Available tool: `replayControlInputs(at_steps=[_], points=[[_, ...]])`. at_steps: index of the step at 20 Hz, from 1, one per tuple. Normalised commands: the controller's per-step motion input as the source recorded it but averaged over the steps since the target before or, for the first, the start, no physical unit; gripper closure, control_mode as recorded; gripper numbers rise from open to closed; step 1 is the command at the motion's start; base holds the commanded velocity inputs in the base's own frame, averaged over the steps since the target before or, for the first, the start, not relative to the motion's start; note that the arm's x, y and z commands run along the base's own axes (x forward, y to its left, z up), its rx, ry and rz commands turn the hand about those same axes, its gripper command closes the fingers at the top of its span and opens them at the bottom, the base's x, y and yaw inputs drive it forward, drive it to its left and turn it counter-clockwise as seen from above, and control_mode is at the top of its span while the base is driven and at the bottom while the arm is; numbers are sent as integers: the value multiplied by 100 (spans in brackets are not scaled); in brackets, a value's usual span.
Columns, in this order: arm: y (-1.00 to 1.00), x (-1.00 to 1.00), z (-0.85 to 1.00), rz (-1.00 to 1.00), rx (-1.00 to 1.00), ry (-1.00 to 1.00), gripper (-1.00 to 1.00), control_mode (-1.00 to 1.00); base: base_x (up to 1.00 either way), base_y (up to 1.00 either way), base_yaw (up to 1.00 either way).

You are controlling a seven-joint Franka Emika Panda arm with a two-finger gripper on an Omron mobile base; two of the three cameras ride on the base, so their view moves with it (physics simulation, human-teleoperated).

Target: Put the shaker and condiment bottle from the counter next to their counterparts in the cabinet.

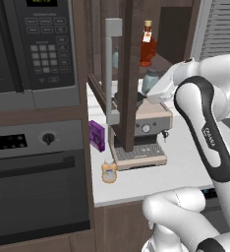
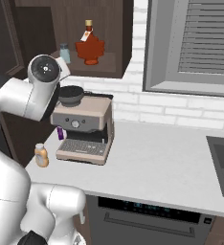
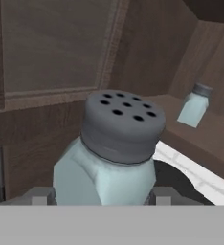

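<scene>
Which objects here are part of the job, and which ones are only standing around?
Job: shaker in the pincer; condiment bottle on the counter; cabinet with its red-orange bottle and pale shaker.

Bystanders: coffee machine, purple box, microwave, oven.

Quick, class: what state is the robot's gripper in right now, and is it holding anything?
Gripper: closed on the shaker, held up in front of the open cabinet.

The shaker (image 3: 115, 153) bottom is cut off in the hand view, and the open cabinet door (image 1: 128, 74) half-hides the coffee machine (image 1: 149, 129).
</scene>
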Motion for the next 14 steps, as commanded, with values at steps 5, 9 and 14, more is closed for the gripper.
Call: replayControlInputs(at_steps=[5,9,14], points=[[13,8,19,0,0,0,100,-100,0,0,0],[8,12,14,0,0,0,100,-100,0,0,0],[8,15,13,-1,1,0,100,-100,0,0,0]])
